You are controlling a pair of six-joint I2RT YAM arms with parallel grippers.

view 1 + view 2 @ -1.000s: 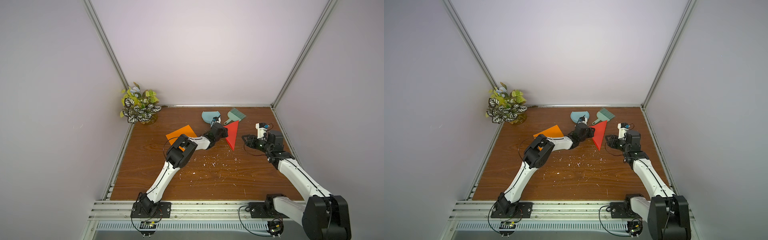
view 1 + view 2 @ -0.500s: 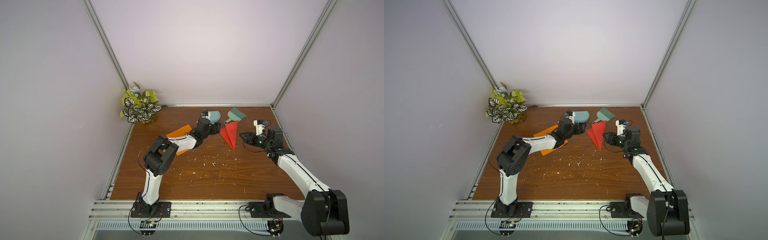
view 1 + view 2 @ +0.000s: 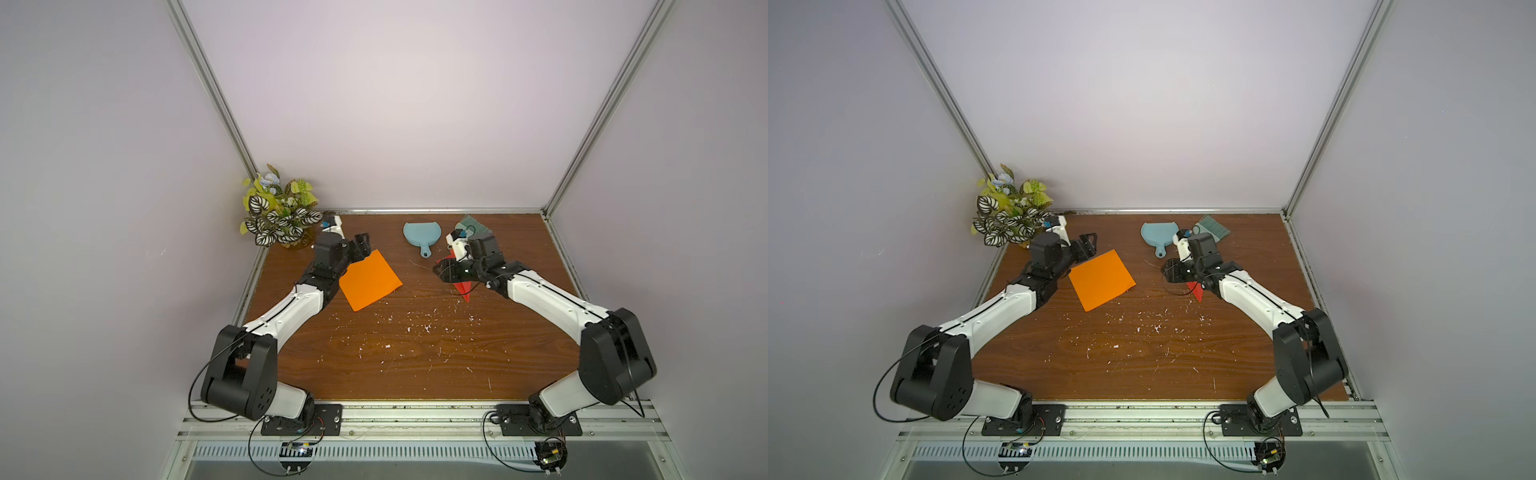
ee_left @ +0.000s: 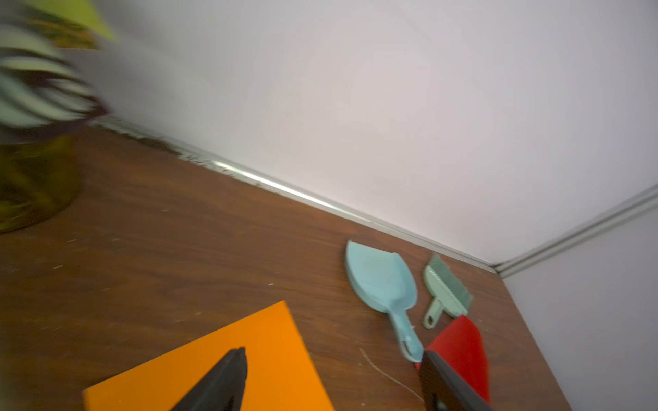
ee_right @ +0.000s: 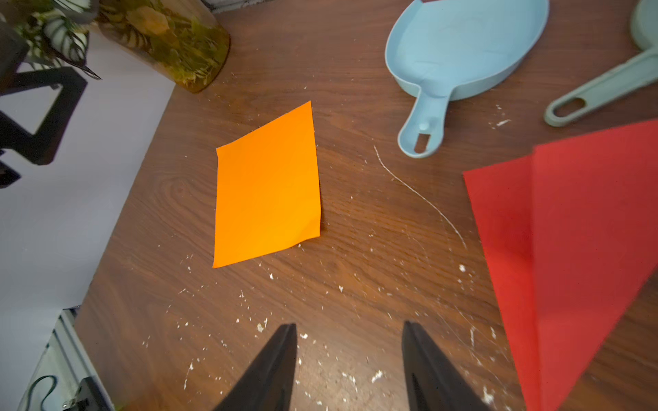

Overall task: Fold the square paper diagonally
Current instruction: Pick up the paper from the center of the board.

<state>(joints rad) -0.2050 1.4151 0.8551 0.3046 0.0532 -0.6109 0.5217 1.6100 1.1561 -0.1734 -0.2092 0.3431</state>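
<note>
Right wrist view: the red paper [image 5: 569, 231] is folded over, its upper layer standing up off the table, with one layer edge showing, just right of the dustpan [image 5: 463, 46] handle and nearer the robot; nothing grips it. Change over the last second: the left gripper [image 4: 332, 356], which sat at the red triangle's edge with its jaws closer together, has let go and swung well left of the dustpan. Its fingers are now spread wide over the far corner of the orange paper [image 5: 267, 188]. The right gripper [image 5: 349, 325] has slid in over the red triangle, hiding most of it in both top views; its fingers stand apart, pinching nothing, above bare table [image 3: 415, 365]. Reading: the red diagonal fold looks made and released, but not pressed flat. The orange sheet, left of the dustpan and still a flat unfolded square, is probably next. Count: two papers (one folded, one not), one dustpan, one brush [image 3: 471, 226] right of the dustpan, one potted plant [image 3: 282, 212] far left of it, two grippers. Loose white crumbs nearer the robot than the dustpan: too many to count.
</note>
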